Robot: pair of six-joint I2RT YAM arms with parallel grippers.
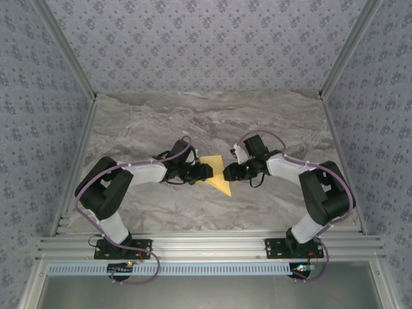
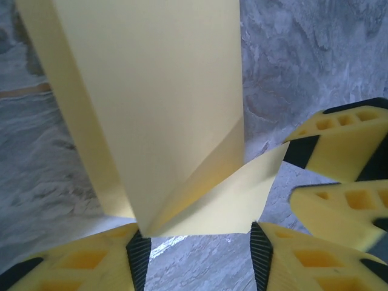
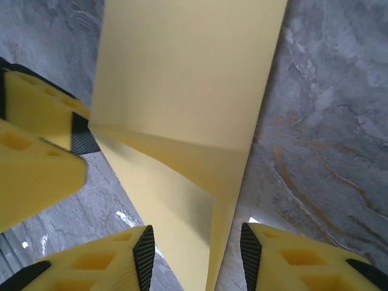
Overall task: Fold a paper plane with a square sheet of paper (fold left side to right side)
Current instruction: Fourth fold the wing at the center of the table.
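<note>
The thin yellow-orange folded paper sheet (image 1: 217, 175) lies on the grey marbled desk (image 1: 212, 116) between left fingers (image 1: 207, 171) and right fingers (image 1: 226, 172), each half-open at its edges, clamping nothing, seemingly placed to press the crease.

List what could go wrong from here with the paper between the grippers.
1. A flap of the paper looks lifted, not pressed flat; with the left gripper and right gripper open, it may spring back.
2. The grippers sit close across the paper; a closing move could clash.
3. Loose on the smooth table, the paper might slide.
</note>
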